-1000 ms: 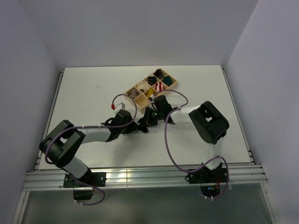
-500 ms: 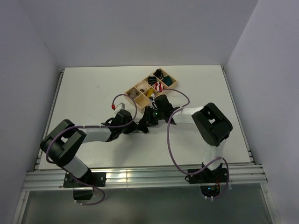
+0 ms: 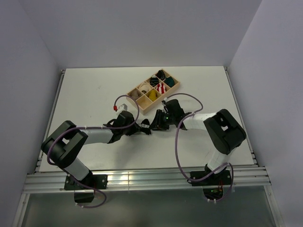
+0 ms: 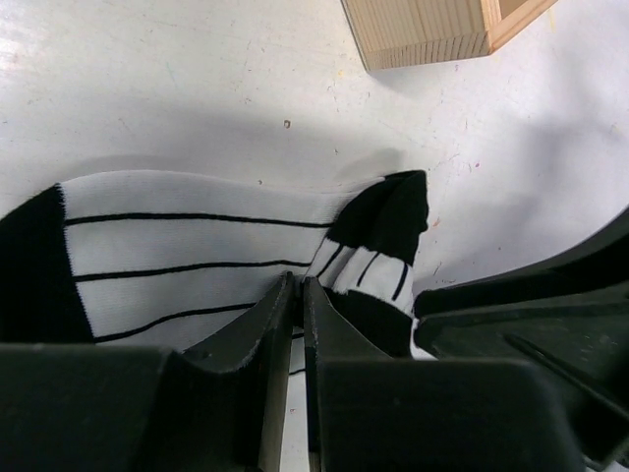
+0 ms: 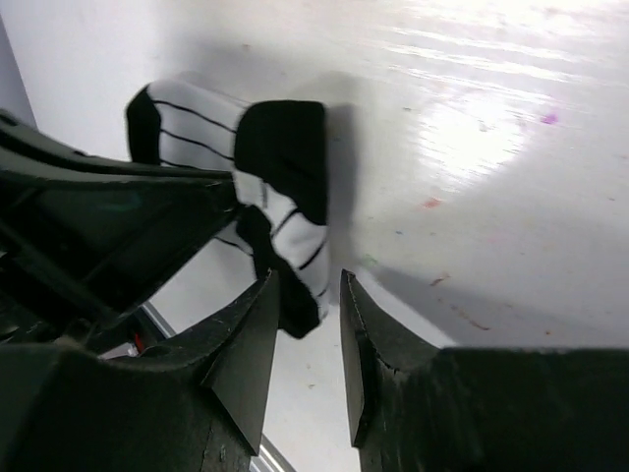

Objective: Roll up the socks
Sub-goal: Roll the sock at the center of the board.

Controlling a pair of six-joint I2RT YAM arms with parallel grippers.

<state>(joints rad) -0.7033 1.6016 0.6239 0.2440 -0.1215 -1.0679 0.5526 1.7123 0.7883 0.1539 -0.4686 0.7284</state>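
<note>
A white sock [image 4: 197,246] with thin black stripes and black ends lies on the table, its right end folded over. My left gripper [image 4: 298,280] is shut, pinching the sock's fabric near the fold. My right gripper [image 5: 308,280] is open, and the sock's [image 5: 265,187] folded black-and-white end hangs just ahead of its fingertips, touching the left one. From above, the left gripper [image 3: 143,126] and the right gripper [image 3: 159,124] meet mid-table and hide most of the sock. A mustard-yellow piece [image 3: 152,94] sits in a box compartment.
A wooden compartment box [image 3: 171,88] lies behind the grippers, with rolled bundles in black, teal and red-and-white. Its corner [image 4: 423,29] shows in the left wrist view. White walls close in the table on three sides.
My right gripper has opened and drawn back to the right, away from the box and the sock's fold. The left gripper stays shut on the sock in the same place.
</note>
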